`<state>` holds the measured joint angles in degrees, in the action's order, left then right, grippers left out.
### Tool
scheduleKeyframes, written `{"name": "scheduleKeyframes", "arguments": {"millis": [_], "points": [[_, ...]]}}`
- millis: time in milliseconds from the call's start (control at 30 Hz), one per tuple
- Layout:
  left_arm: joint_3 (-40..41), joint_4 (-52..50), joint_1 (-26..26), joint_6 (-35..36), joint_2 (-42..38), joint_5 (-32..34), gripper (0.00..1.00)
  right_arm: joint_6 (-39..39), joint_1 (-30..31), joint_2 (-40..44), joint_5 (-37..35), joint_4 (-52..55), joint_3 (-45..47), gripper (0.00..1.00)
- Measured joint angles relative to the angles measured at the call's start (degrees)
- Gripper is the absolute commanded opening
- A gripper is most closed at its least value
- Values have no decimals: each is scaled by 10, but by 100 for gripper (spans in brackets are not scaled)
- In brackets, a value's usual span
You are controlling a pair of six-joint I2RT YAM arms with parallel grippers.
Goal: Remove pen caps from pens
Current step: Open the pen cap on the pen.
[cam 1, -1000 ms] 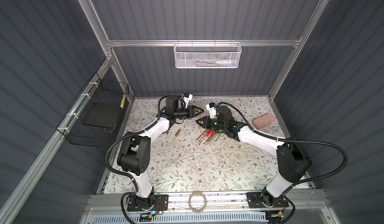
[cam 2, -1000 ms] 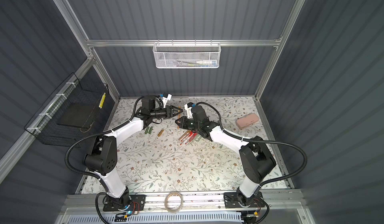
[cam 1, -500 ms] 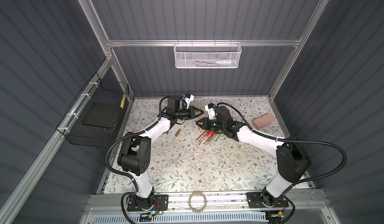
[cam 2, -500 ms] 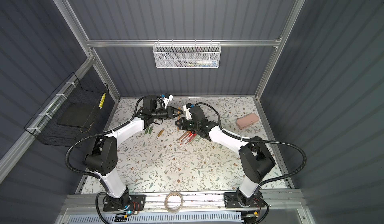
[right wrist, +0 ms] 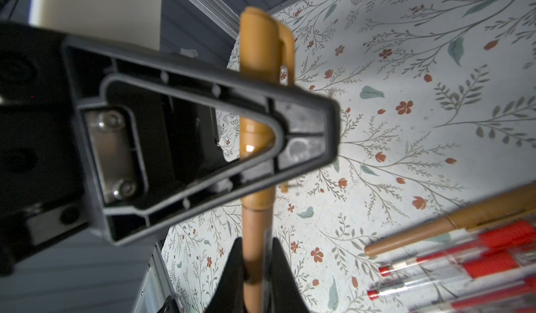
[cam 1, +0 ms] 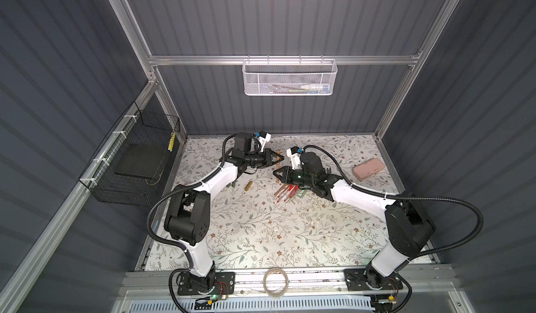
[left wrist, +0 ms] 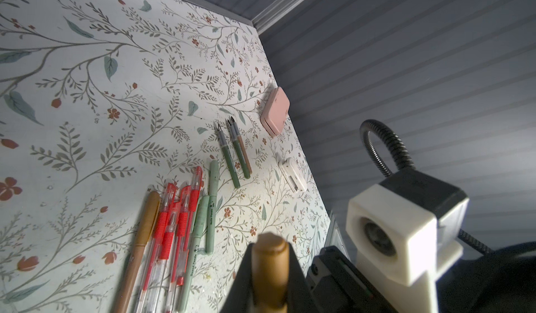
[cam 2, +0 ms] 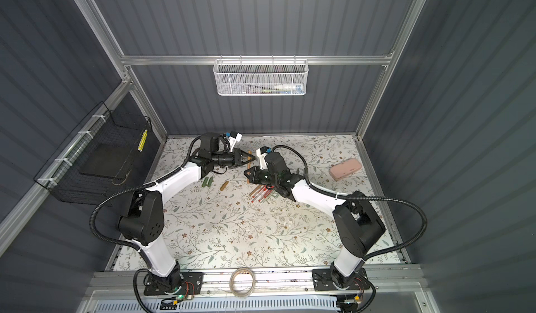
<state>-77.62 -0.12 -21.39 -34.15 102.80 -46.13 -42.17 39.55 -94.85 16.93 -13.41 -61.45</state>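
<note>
Both arms meet over the far middle of the table (cam 1: 261,233), sharing one golden-brown pen (right wrist: 256,233) held clear of the surface. The pen runs near-to-far between them. The left gripper (left wrist: 269,271) reaches in from the left and is clenched on the cap (right wrist: 256,50). Its black fingers (right wrist: 301,140) cross the cap partway along, leaving the clipped end sticking out on the far side. The right gripper (right wrist: 255,256) comes in from the right and pinches the barrel just below the cap's rim. The two grips sit close together along the pen — cap on the far side, barrel on the near side. The cap is seated on the barrel, with only its edge showing as a step.

The other pens (left wrist: 171,224) lie on the table below the right gripper, just to its near side: a golden-brown one, red-trimmed clear ones and pale green ones, side by side. Two dark green pens (left wrist: 232,158) with bare nibs lie further right, between that bundle and the pink case (cam 1: 369,168). To the left, near the left forearm, a loose golden-brown cap (cam 1: 248,185) and dark green caps (cam 2: 207,182) rest on the table — well apart from either gripper.
</note>
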Motion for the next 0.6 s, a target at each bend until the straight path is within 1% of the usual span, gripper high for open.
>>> {"name": "scheduleKeyframes", "arguments": {"millis": [100,233,300,367,433,533,600], "points": [[-42,-56,0,13,12,-14,0,-12,8,19,-28,-49,37,0],[-136,-144,0,42,49,-29,0,-19,11,33,-70,-101,59,0],[-168,-174,0,52,62,-35,0,-22,12,40,-84,-121,70,0],[-202,-159,7,62,73,3,0,-23,23,54,-71,-101,95,0],[-234,-130,33,70,77,37,0,-24,43,59,-59,-63,126,0],[-257,-101,63,79,76,66,0,-24,56,54,-45,-27,155,0],[-262,-96,72,82,76,78,0,-26,54,53,-42,-17,165,0]]}}
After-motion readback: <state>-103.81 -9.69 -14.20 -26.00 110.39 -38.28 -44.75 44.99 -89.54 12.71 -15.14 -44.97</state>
